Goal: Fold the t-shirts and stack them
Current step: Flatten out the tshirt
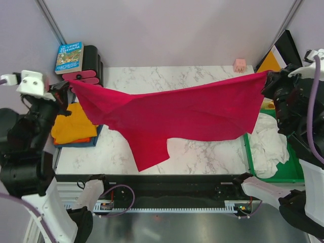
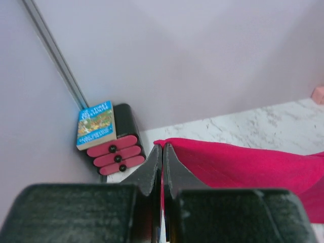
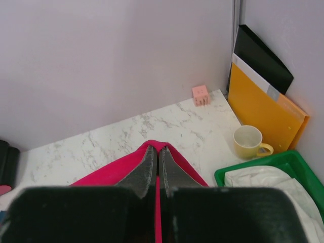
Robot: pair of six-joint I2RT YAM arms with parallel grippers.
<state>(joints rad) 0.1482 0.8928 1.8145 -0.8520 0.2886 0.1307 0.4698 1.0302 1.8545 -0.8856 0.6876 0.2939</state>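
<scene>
Spanning white marble table (image 1: 202, 157), red t-shirt (image 1: 192, 111); lilac walls (image 1: 167, 30) behind.

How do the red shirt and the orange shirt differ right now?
The red shirt hangs stretched between the left gripper and right gripper; the orange shirt lies on a blue shirt. Red is spread wide, orange folded compact. Both are plain single-colour fabric.

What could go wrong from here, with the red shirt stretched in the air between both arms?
1. The left fingers and right fingers each pinch only a thin edge of the red t-shirt; it may slip out under tension.
2. A flap hangs lower than the rest, so lowering could bunch it.
3. The left end hangs beside the folded orange t-shirt and might drag it.
</scene>
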